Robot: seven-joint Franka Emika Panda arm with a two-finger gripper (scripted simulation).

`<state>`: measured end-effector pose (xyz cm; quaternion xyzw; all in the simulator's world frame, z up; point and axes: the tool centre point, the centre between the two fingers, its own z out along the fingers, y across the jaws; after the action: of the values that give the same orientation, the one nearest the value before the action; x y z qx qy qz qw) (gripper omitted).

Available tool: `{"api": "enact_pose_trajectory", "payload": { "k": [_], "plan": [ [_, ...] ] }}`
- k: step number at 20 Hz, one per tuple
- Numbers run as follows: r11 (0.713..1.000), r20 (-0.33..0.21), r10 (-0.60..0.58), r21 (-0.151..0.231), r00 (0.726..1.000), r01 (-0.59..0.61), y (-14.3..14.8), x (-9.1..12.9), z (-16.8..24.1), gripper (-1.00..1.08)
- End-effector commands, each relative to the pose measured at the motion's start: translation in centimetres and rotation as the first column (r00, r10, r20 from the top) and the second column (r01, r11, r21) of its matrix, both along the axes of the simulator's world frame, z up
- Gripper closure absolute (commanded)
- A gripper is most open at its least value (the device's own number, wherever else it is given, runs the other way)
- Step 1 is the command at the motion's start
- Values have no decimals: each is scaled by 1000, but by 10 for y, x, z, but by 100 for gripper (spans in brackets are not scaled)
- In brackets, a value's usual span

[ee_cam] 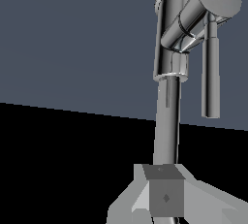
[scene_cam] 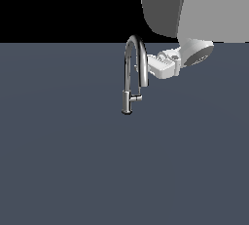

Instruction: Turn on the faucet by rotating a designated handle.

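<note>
Faucet (scene_cam: 132,73): polished chrome gooseneck, mirror-bright, tall narrow arch of round tubing rising from a short cylindrical base (scene_cam: 126,104); stands upright on a flat, matte slate-blue surface (scene_cam: 73,160), slightly above centre of the exterior view. Spout tip (scene_cam: 144,84) drops down on the exterior view's right side of the arch, ending above the handle.

Handle (scene_cam: 137,99): short chrome stub, cylindrical, jutting sideways from the base toward the exterior view's right; far smaller than the spout. In the wrist view, seen end-on as a thick round-faced barrel (ee_cam: 203,12) projecting from the base (ee_cam: 169,34), with the spout tube (ee_cam: 166,121) running toward the camera and the handle's thin lever hanging from the barrel.

Gripper (scene_cam: 148,70): white, smooth, blocky plastic-like housing on a rounded white wrist, carried by a bulky pale grey arm (scene_cam: 194,5) entering from the upper right of the exterior view. Positioned just beside the upper arch, on its right in the exterior view, level with the descending spout section; contact not discernible. Fingers (ee_cam: 164,194) appear in the wrist view as grey angular faceted shapes flanking the spout tube. Degree of opening: cannot tell; nothing clearly gripped.

Background: plain black above the surface edge.
</note>
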<state>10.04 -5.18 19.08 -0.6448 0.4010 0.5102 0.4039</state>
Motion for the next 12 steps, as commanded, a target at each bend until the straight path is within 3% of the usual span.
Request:
{"api": "enact_pose_trajectory", "payload": {
  "k": [1, 12],
  "plan": [
    [999, -37, -33, 30, 999, 34, -1, 4, -15, 108],
    [987, -140, -115, 99, 983, 130, -1, 13, -57, 108]
  ]
}}
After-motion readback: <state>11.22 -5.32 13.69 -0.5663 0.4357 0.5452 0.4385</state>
